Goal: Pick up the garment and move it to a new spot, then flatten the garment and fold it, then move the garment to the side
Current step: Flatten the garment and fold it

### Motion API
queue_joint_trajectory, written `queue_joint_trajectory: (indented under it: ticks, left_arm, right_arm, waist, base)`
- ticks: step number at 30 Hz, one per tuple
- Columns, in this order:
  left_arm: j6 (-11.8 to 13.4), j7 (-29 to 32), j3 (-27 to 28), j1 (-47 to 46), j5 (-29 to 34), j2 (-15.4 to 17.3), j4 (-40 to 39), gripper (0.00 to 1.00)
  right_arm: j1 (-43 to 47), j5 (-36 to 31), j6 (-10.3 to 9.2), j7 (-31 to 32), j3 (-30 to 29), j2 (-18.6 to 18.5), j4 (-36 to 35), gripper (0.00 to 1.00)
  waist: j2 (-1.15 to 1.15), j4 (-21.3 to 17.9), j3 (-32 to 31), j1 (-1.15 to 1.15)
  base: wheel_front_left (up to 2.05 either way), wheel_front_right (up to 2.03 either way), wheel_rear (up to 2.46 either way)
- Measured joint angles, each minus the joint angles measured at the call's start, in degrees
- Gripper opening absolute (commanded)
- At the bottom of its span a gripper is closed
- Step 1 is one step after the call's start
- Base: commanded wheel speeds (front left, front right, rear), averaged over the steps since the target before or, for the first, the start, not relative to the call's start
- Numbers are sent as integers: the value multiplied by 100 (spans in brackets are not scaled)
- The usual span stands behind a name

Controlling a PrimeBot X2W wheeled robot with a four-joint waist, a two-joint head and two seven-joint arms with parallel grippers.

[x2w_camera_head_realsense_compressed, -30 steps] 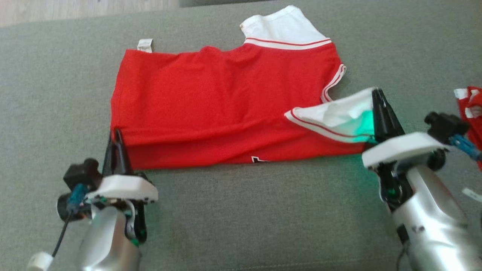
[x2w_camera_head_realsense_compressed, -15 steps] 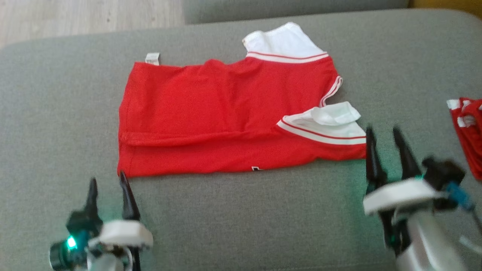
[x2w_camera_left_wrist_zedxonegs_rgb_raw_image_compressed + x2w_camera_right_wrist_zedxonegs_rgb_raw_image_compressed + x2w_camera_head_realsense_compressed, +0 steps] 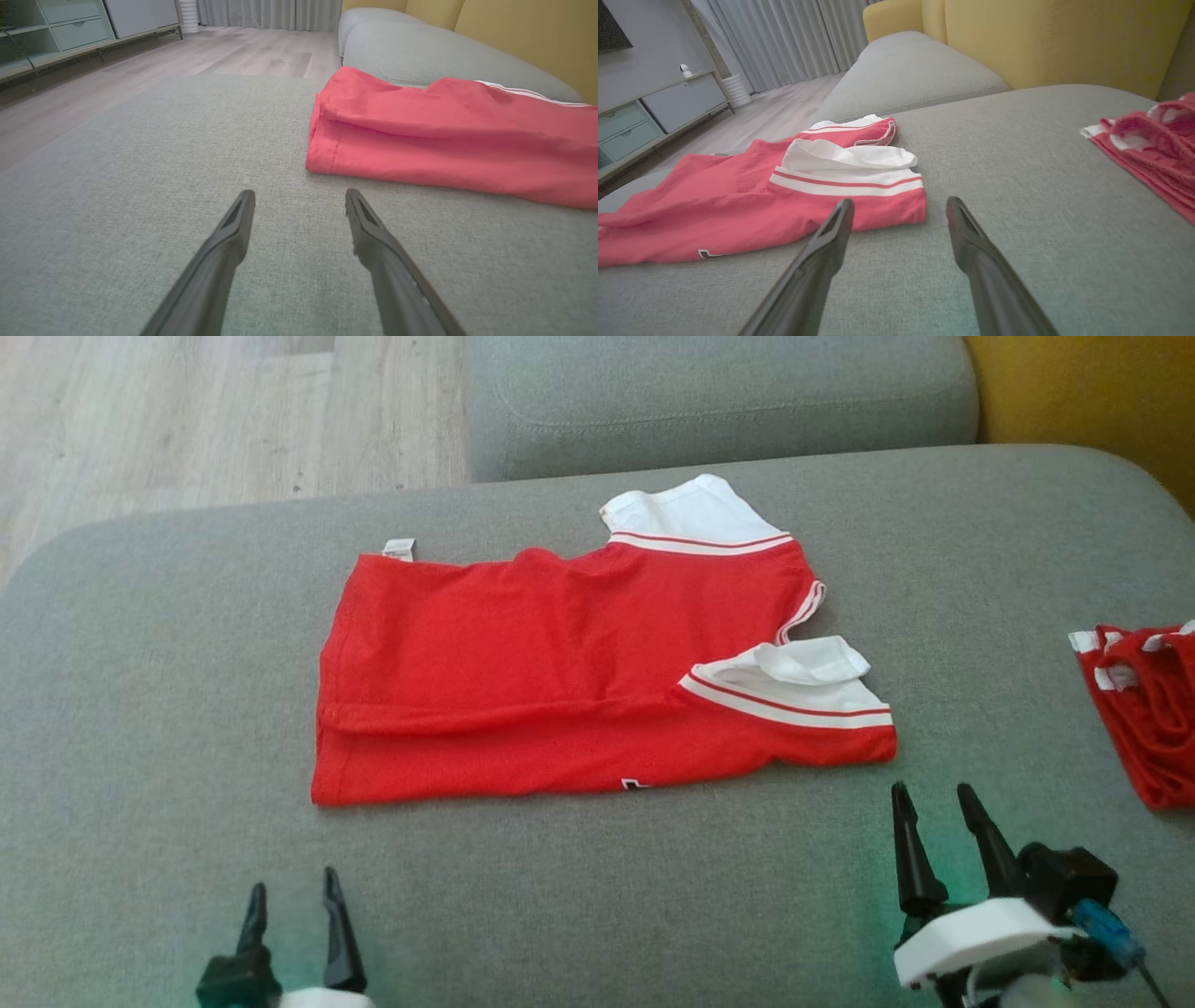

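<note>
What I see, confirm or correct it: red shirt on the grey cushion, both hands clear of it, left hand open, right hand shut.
Wrong on one count: the right hand is open, not shut; the right wrist view shows its fingers spread. The rest stands: red shirt on the grey cushion, both hands clear of it, left hand open.
</note>
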Motion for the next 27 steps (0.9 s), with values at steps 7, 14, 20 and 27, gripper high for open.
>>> queue_joint_trajectory:
  ticks: [7, 14, 20, 27]
  left_arm:
    - [-46, 0, -155, -1, -2, 4, -33, 100]
    - [-48, 0, -350, -80, -69, 13, -48, 100]
    - [-92, 0, -542, -469, -89, 18, -52, 100]
    - [-123, 0, -636, -688, -91, 18, -42, 100]
  right_arm:
    - [12, 108, 0, 0, 60, 4, 43, 100]
    - [-471, 15, 0, 1, -67, 9, 659, 100]
    - [-1397, -268, 0, 1, -375, 8, 1152, 100]
    - [-1590, -622, 0, -74, -530, 7, 2081, 96]
  waist:
    - [0, 5, -1, 1]
    - [0, 40, 271, 2]
    - [0, 160, 674, 3]
    - [0, 359, 1003, 3]
  base:
    - [0, 0, 0]
    - [0, 0, 0]
    - [0, 0, 0]
    - [0, 0, 0]
